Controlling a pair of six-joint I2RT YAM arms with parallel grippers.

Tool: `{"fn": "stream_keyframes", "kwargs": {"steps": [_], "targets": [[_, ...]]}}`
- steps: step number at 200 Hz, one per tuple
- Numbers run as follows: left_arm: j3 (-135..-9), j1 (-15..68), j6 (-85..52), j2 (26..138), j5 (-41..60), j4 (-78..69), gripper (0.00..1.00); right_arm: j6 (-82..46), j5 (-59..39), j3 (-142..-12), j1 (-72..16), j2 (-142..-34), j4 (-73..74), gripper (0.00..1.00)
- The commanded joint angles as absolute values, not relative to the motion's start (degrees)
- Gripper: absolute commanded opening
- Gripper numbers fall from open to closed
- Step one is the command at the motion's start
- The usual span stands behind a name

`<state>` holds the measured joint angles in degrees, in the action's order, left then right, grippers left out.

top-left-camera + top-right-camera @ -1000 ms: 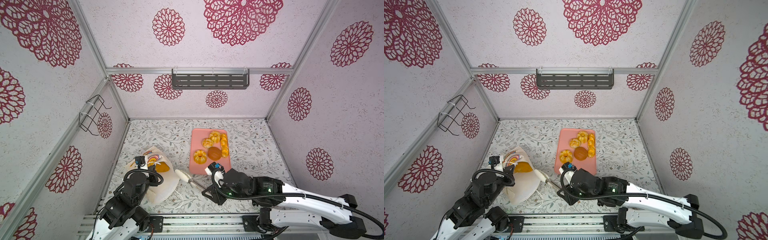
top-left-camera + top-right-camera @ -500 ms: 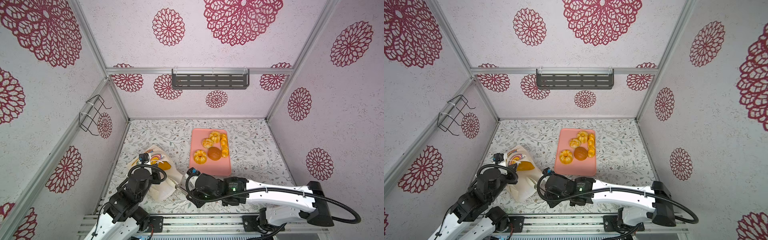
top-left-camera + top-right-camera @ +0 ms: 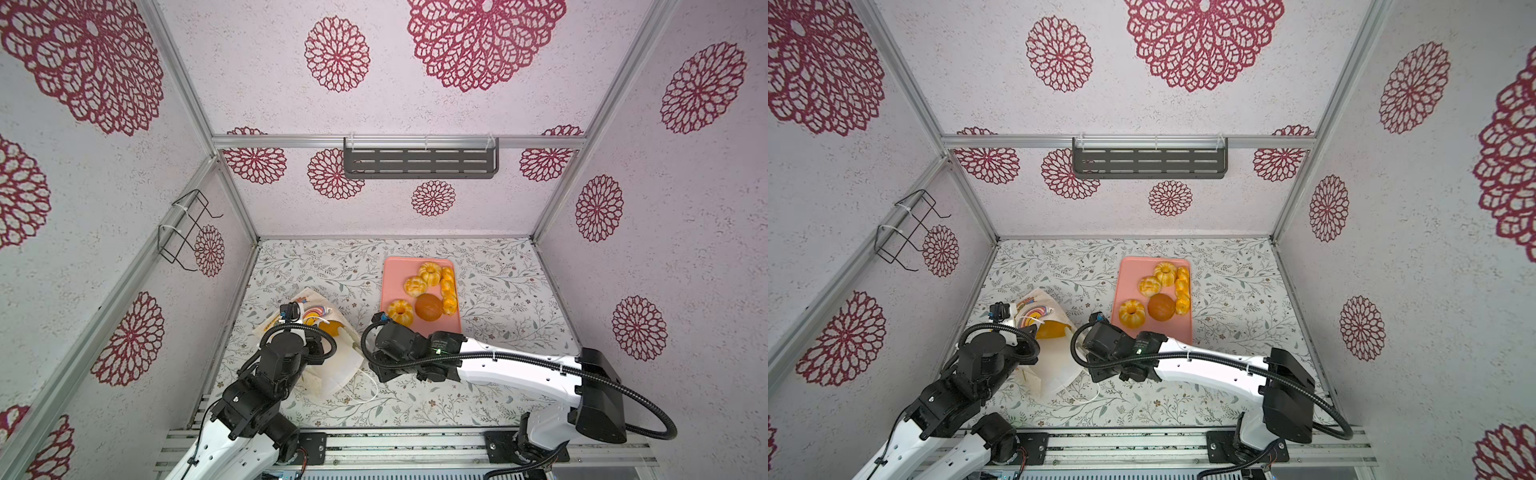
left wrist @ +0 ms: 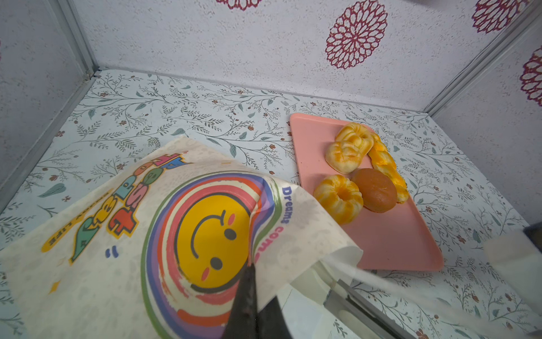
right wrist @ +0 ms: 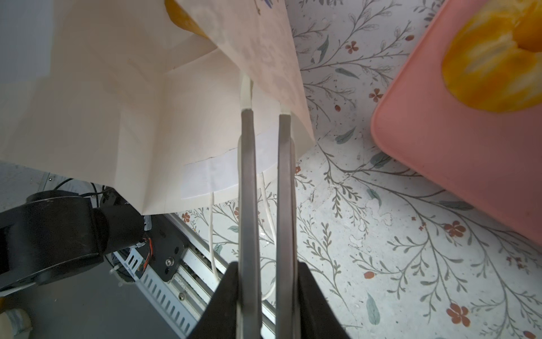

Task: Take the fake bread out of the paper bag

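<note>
bag: lying on its side (image 3: 336, 370) near-left on the table (image 3: 498, 374), smiley print facing up, mouth pointing right toward the tray (image 3: 392, 274)

left gripper: clamped on the bag's top wall (image 4: 250, 276). You can see the paper creased around the dark finger, so my guess is it's propping the mouth open

right gripper: moving right at the mouth (image 5: 265, 113), jaws a little apart with nothing between them, tips at the paper's edge and the cord handle (image 5: 211, 234) just beside

bread out: five pieces are on the tray. That's the near ring (image 3: 400, 311), brown bun (image 3: 429, 306), knotted roll (image 3: 414, 286), far ring (image 3: 429, 273) and braided stick (image 3: 448, 291) along the right edge

bread left: one orange piece (image 3: 1052, 330) shows inside the bag mouth, also caught in the right wrist view (image 5: 183, 20). Can't tell if anything else is hiding behind it, the paper covers the rest

progress: well past halfway I'd say, but not done, since the bag isn't empty

what's left: reach into the mouth, grab that orange piece and bring it out, then check deeper in the bag

watch out: the cord is right next to the fingers, so it'd be easy to snag it instead of bread
</note>
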<state>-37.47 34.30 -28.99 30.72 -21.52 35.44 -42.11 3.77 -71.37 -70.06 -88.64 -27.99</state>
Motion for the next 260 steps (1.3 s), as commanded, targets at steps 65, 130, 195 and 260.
{"fn": "stream_keyframes", "kwargs": {"steps": [65, 130, 195, 260], "targets": [[-37.71, 34.55, -30.89, 33.75, -21.04, 28.58, 0.0, -41.78, -6.39, -73.71, -67.02, -90.41, -14.64, 0.33], [-37.18, 34.58, -31.83, 33.41, -22.83, 28.92, 0.0, -46.37, -11.64, -67.42, -69.61, -83.99, -8.78, 0.32], [-37.39, 34.55, -32.58, 33.69, -23.8, 29.22, 0.0, -47.17, -5.83, -67.53, -73.92, -80.66, -14.03, 0.32], [-37.88, 34.66, -32.64, 33.4, -23.82, 30.23, 0.0, -42.09, 2.1, -74.55, -73.59, -83.35, -28.51, 0.32]]}}
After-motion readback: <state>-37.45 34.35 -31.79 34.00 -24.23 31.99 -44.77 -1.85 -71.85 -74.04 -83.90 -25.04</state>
